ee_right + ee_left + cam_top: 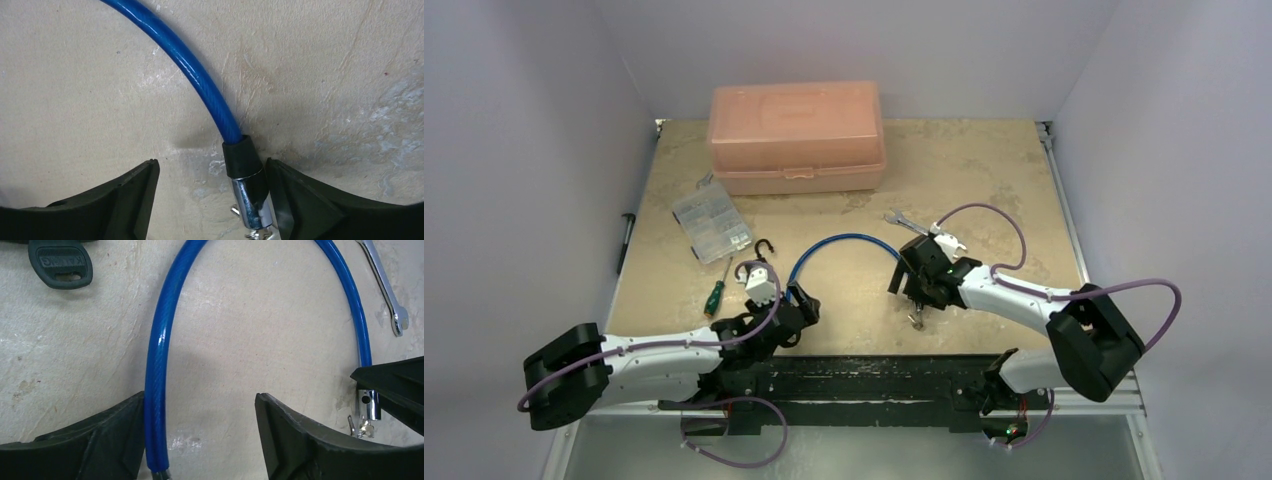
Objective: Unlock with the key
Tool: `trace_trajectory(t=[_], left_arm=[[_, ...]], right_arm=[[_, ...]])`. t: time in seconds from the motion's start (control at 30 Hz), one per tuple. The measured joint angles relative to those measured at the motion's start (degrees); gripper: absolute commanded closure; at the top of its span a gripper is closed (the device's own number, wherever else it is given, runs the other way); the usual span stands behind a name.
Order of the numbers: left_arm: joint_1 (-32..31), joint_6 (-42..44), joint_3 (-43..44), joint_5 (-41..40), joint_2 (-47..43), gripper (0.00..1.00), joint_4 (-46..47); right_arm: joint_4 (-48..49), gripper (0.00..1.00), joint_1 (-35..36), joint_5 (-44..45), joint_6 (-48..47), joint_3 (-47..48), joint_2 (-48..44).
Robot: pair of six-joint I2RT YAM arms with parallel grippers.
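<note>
Blue plastic-coated cable (844,243) arches toward the counter's (984,170) far edge. The left jaws and right jaws gape astride its ends, gripping nothing. A small black-headed key (60,262) lies near the left end.

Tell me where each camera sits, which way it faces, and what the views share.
Top external: above and behind the arms, looking down at the table; both arms show.
Left wrist: on the left arm, facing down at the blue cable and black key; fingers of the left gripper show.
Right wrist: facing down at the cable's metal end; fingers of the right gripper show.
Shared: the cable appears in all three.
</note>
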Motion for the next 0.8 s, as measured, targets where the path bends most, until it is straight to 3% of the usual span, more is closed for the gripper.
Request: trace_trajectory(t=[0.07,0.3,0.47,0.63,0.8], left_arm=[[0.0,0.7,0.57,-0.07,-0.24,0.16,-1.07],[0.07,4.72,2.91,-0.04,-3.74,0.09,-8.04],[0.09,9.46,10.14,-1.09,-7.15,0.09,-15.43],[0.09,19.21,20.83,-3.98,-10.82,0.02,-21.84],[0.09,31.47,28.92,-7.54,-12.09,0.02,-24.04]], right_arm=[[-0.52,0.01,0.0,0.0,-0.37,0.42,0.04],[-3.13,0.01,-0.04,0.55,-2.71,3.67,0.02],[-8.11,0.01,-0.04,3.06,-5.14,8.87,-1.79],[-12.13,0.01,-0.04,6.75,-8.15,14.73,-8.33],[-13.05,0.01,-0.04,9.27,-11.69,18.75,-15.26]])
